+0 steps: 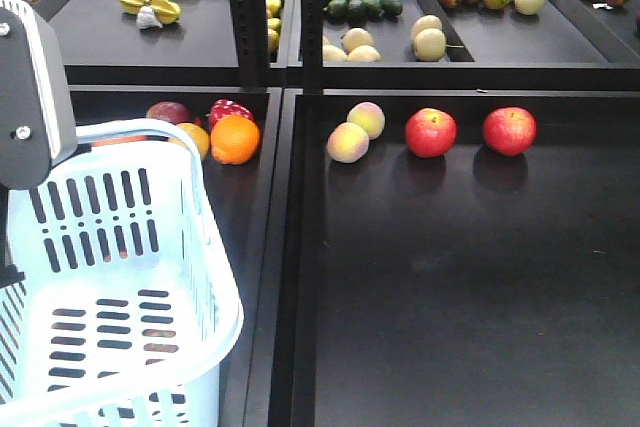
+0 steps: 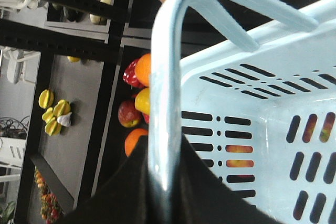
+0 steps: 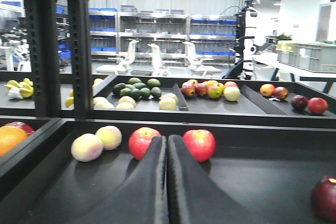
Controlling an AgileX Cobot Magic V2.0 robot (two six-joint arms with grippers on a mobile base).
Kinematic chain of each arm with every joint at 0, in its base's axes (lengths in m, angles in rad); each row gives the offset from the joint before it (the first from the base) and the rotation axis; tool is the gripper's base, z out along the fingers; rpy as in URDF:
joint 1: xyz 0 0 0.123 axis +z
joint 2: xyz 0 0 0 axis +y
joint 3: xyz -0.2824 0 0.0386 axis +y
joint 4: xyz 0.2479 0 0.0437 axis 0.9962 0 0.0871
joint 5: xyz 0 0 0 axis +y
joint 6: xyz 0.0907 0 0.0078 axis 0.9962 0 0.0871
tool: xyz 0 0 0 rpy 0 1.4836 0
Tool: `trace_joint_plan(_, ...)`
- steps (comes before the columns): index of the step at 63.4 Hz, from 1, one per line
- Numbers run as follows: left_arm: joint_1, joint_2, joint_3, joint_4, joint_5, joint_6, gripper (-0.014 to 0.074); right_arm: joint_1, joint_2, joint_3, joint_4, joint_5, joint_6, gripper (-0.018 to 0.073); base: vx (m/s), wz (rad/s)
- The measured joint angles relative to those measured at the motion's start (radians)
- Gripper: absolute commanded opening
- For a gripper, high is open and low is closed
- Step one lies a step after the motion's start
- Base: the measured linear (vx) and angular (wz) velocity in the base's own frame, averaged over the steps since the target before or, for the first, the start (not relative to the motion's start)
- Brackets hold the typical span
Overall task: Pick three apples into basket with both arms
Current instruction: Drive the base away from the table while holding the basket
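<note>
Two red apples [image 1: 431,132] [image 1: 509,130] sit side by side near the back of the black right shelf. In the right wrist view they are the apples [image 3: 143,141] [image 3: 200,144] either side of my right gripper [image 3: 167,139], which is shut, holds nothing and stands short of them. A darker red apple [image 3: 324,198] lies at the lower right edge. The pale blue basket [image 1: 215,277] hangs at the lower left. My left gripper [image 2: 165,182] is shut on its hoop handle [image 2: 163,77]. I see no fruit on its slotted floor.
Two pale peach-like fruits [image 1: 348,142] lie left of the apples. An orange [image 1: 235,139], a red pepper [image 1: 228,109] and a dark red fruit [image 1: 168,112] sit behind the basket. A black upright post [image 1: 300,17] divides the shelves. The upper tray [image 1: 520,42] holds mixed fruit.
</note>
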Motion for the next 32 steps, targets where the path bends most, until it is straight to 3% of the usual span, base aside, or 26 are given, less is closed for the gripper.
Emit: trace_joint_plan(32, 0.0, 0.0, 0.0, 0.0, 0.0, 0.0, -0.0007, 0.0, 0.0, 0.0, 0.0, 0.0, 0.0, -0.0007, -0.04, 0.31)
